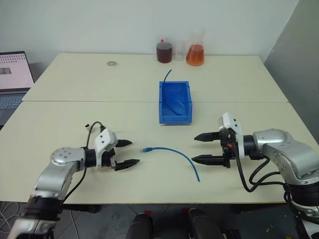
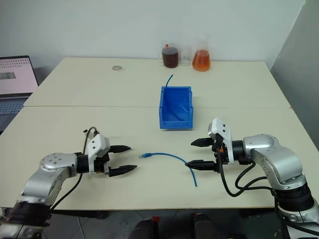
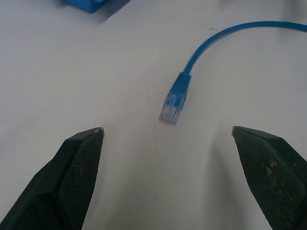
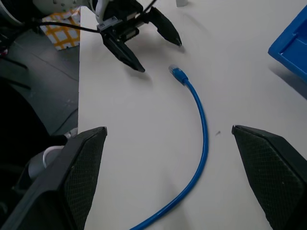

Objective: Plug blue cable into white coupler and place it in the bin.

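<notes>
I see a light-blue cable (image 1: 172, 154) with a clear plug on the pale cream table (image 1: 75, 124), centre frame. Above it sits a bright blue bin (image 1: 175, 103). Both grippers have black fingers (image 1: 124, 143) and white-and-silver housings. At upper centre, jars (image 1: 164, 51) hold dark red and orange liquid.

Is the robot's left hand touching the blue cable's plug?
Apart. In the left wrist view the left gripper has its jaws wide open, and bare table shows between them and the clear plug of the blue cable.
</notes>
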`<state>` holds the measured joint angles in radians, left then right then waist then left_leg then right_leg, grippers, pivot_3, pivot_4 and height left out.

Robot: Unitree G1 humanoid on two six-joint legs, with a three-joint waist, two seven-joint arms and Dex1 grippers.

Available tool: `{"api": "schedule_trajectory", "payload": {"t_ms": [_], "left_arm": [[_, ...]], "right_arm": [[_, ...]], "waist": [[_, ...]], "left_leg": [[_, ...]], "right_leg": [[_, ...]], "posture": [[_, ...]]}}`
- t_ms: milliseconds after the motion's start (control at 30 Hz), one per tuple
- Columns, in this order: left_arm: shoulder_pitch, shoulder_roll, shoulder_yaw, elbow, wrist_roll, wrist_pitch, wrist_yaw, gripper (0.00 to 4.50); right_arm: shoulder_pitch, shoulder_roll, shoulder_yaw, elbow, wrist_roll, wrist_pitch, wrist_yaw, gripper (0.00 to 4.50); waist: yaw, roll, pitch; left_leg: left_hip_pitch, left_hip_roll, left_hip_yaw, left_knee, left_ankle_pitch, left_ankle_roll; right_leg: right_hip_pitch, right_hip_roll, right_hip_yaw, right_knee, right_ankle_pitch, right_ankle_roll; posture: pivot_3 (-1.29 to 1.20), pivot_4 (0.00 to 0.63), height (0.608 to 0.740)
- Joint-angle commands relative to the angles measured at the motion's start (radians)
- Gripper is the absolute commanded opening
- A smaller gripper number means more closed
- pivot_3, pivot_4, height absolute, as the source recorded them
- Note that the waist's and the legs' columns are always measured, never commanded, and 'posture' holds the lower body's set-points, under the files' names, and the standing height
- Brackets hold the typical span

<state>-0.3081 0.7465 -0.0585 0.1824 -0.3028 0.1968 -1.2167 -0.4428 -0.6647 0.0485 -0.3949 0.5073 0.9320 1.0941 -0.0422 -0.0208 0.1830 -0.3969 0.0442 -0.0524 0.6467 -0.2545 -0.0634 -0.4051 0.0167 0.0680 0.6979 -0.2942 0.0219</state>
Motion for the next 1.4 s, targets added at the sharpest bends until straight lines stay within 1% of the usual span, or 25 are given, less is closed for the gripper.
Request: {"api": "schedule_trajectory", "payload": {"t_ms": [33,200,233,267,333,500,533,567,600,667,867,900,1033,1133,1167,1267,1333,1400], "left_arm": [[-0.09,-0.028,-0.086,0.131,0.076,-0.148,-0.106,4.5],[-0.147,-0.056,-0.132,0.289,0.147,-0.309,-0.145,4.5],[-0.154,-0.063,-0.134,0.308,0.151,-0.322,-0.148,4.13],[-0.159,-0.068,-0.135,0.322,0.151,-0.328,-0.156,4.0],[-0.165,-0.072,-0.135,0.342,0.154,-0.343,-0.17,3.57],[-0.173,-0.073,-0.13,0.374,0.157,-0.365,-0.185,2.67],[-0.175,-0.074,-0.13,0.377,0.157,-0.367,-0.186,2.42],[-0.176,-0.076,-0.13,0.381,0.161,-0.367,-0.181,2.31],[-0.177,-0.078,-0.131,0.384,0.164,-0.366,-0.177,1.99],[-0.175,-0.082,-0.128,0.385,0.161,-0.356,-0.173,1.65],[-0.14,-0.061,-0.115,0.327,0.142,-0.319,-0.182,0.29],[-0.131,-0.055,-0.109,0.304,0.136,-0.295,-0.177,0.24],[-0.141,-0.097,-0.041,0.032,0.006,0.051,-0.035,0.24],[-0.173,-0.135,0.002,-0.163,-0.094,0.258,0.069,0.24],[-0.2,-0.165,0.027,-0.225,-0.144,0.339,0.127,0.24],[-0.261,-0.249,0.091,-0.341,-0.269,0.509,0.269,0.24],[-0.286,-0.289,0.123,-0.385,-0.333,0.593,0.336,0.24],[-0.295,-0.335,0.161,-0.407,-0.403,0.668,0.406,0.24]], "right_arm": [[-0.018,0.008,-0.048,-0.065,0.051,0.047,-0.084,4.44],[-0.001,-0.014,-0.075,-0.095,0.078,0.066,-0.134,4.44],[0.006,-0.019,-0.082,-0.101,0.086,0.071,-0.143,4.5],[0.012,-0.025,-0.089,-0.107,0.095,0.075,-0.149,4.5],[0.032,-0.04,-0.099,-0.121,0.108,0.076,-0.155,4.5],[0.063,-0.047,-0.092,-0.126,0.115,0.055,-0.18,4.5],[0.066,-0.046,-0.09,-0.125,0.117,0.051,-0.184,4.5],[0.069,-0.046,-0.088,-0.124,0.119,0.046,-0.188,4.5],[0.071,-0.046,-0.086,-0.123,0.121,0.042,-0.19,4.5],[0.075,-0.046,-0.078,-0.121,0.12,0.033,-0.195,4.5],[0.078,-0.046,-0.072,-0.124,0.13,0.023,-0.206,4.5],[0.075,-0.043,-0.071,-0.124,0.13,0.022,-0.212,4.5],[0.031,-0.014,-0.104,-0.135,0.178,0.065,-0.257,4.5],[-0.029,0.051,-0.18,-0.125,0.285,0.146,-0.341,4.5],[-0.041,0.077,-0.205,-0.128,0.336,0.177,-0.368,4.5],[-0.052,0.124,-0.248,-0.136,0.458,0.243,-0.423,4.5],[-0.052,0.136,-0.257,-0.137,0.509,0.271,-0.451,4.5],[-0.042,0.133,-0.253,-0.134,0.566,0.293,-0.448,4.5]], "waist": [[-0.001,0.0,0.0],[0.001,0.0,0.0],[0.003,0.0,0.0],[0.004,0.0,0.0],[0.008,0.0,-0.001],[0.008,0.0,-0.001],[0.008,0.0,-0.001],[0.008,0.0,-0.001],[0.008,0.0,-0.001],[0.008,0.001,-0.001],[0.007,0.001,-0.002],[0.007,0.001,-0.002],[0.004,0.0,-0.001],[0.007,-0.001,0.0],[0.007,-0.001,0.0],[0.012,-0.002,0.0],[0.011,-0.002,0.0],[0.009,-0.001,0.0]], "left_leg": [[0.0,0.001,0.0,0.0,0.0,0.0],[-0.001,0.0,0.0,0.0,0.0,0.0],[0.0,0.0,0.0,0.0,0.0,0.0],[0.0,0.0,0.0,0.0,0.0,0.0],[0.0,0.0,0.0,0.001,0.0,0.0],[0.0,0.0,0.0,0.001,0.0,0.0],[0.0,0.0,0.0,0.0,0.0,0.0],[0.001,0.0,0.0,0.0,0.0,0.0],[0.001,0.0,0.0,0.0,0.0,0.0],[0.001,0.0,0.0,0.001,0.0,0.0],[0.001,0.0,0.0,0.001,0.0,0.0],[0.001,0.0,0.0,0.001,0.0,0.0],[0.0,0.0,0.0,0.0,0.0,0.0],[-0.002,0.001,-0.002,0.002,0.0,0.0],[-0.003,0.0,-0.003,0.003,0.0,0.0],[-0.004,0.0,-0.004,0.003,0.0,0.0],[-0.004,0.0,-0.004,0.003,0.0,0.0],[-0.003,0.0,-0.003,0.003,0.0,0.0]], "right_leg": [[0.0,0.0,0.0,0.0,0.0,0.0],[0.0,0.0,0.0,0.0,0.0,0.0],[0.0,0.0,0.0,0.0,0.0,0.0],[0.0,0.0,0.0,0.0,0.0,0.0],[0.0,0.0,0.0,0.0,0.0,0.0],[0.001,0.0,0.001,0.0,0.0,0.0],[0.001,0.0,0.001,0.0,0.0,0.0],[0.001,0.0,0.001,0.001,0.0,0.0],[0.001,0.0,0.001,0.001,0.0,0.0],[0.001,0.0,0.001,0.001,0.0,0.0],[0.001,0.0,0.001,0.001,0.0,0.0],[0.001,0.0,0.001,0.001,0.0,0.0],[0.001,0.0,0.001,0.001,0.0,0.0],[0.0,0.0,-0.001,0.001,0.0,0.0],[0.0,0.0,-0.002,0.001,0.0,0.001],[0.0,0.0,-0.002,0.0,0.0,0.001],[0.001,0.0,-0.002,0.0,0.0,0.001],[0.001,0.0,-0.001,0.0,0.0,0.001]], "posture": [[0.0,0.15,0.74],[0.0,0.15,0.74],[0.0,0.15,0.74],[0.0,0.15,0.74],[0.0,0.15,0.74],[0.0,0.15,0.74],[0.0,0.15,0.74],[0.0,0.15,0.74],[0.0,0.15,0.74],[0.0,0.15,0.74],[0.0,0.15,0.74],[0.0,0.15,0.74],[0.0,0.15,0.74],[0.0,0.15,0.74],[0.0,0.15,0.74],[0.0,0.15,0.74],[0.0,0.15,0.74],[0.0,0.15,0.74]]}}
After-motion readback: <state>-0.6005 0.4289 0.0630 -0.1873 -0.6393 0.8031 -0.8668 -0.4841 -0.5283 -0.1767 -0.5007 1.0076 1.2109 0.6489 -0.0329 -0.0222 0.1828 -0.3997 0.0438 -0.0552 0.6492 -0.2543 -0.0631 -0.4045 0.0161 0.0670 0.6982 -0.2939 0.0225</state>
